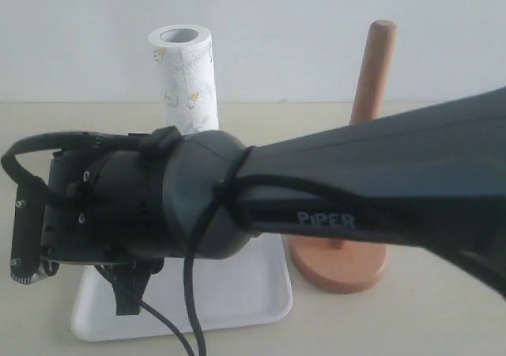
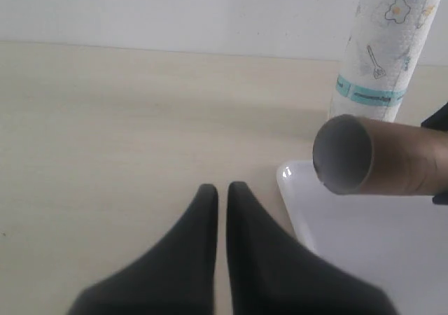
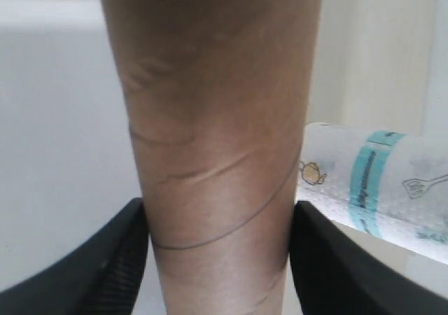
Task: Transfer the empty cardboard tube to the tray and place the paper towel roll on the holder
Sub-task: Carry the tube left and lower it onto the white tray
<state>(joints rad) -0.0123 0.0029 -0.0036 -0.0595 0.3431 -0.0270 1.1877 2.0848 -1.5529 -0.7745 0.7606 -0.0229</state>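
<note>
Jaws of the left tool (image 2: 222, 187), black and tapered, hang over the pale matte desk (image 2: 105, 154). They are nearly together with a thin slit between them, gripping nothing. Just beside them lies the rounded corner of the smooth white tray (image 2: 288, 183) with its low rim. Over that corner the empty cardboard tube (image 2: 392, 164) is held level, its long axis horizontal and its hollow round mouth facing the left tool. Whether it touches the tray I cannot tell. The right tool (image 3: 217, 210) clamps the tube's creased brown wall between two dark pads. Behind the tray the paper towel roll (image 2: 381, 42) stands upright, white and embossed, teal band at its lower end. Farthest right stands the holder (image 1: 371, 75), a terracotta wooden disc with an upright round-tipped dowel.
</note>
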